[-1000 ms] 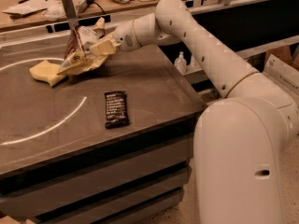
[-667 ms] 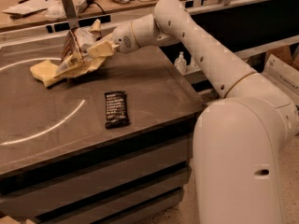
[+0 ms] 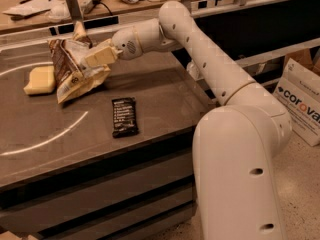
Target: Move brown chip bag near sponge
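The brown chip bag (image 3: pixel 75 71), crumpled, dark brown and tan-yellow with a white patch, stands tilted on the dark table (image 3: pixel 160 99) at the back left. My gripper (image 3: pixel 92 59), with pale yellow fingers, reaches in from the right and is opening at the bag's upper right side. The sponge (image 3: pixel 40 80), a small pale yellow block, lies on the table just left of the bag, touching or nearly touching its lower edge.
A flat black bar wrapper (image 3: pixel 124 116) lies on the table in front of the bag. A metal post (image 3: pixel 73 6) stands behind the bag. A cluttered bench runs along the back. A white cardboard box (image 3: pixel 302 101) stands on the floor at right.
The bag has moved left and turned, and the sponge at its left has shifted left too. My gripper is letting go of the bag.
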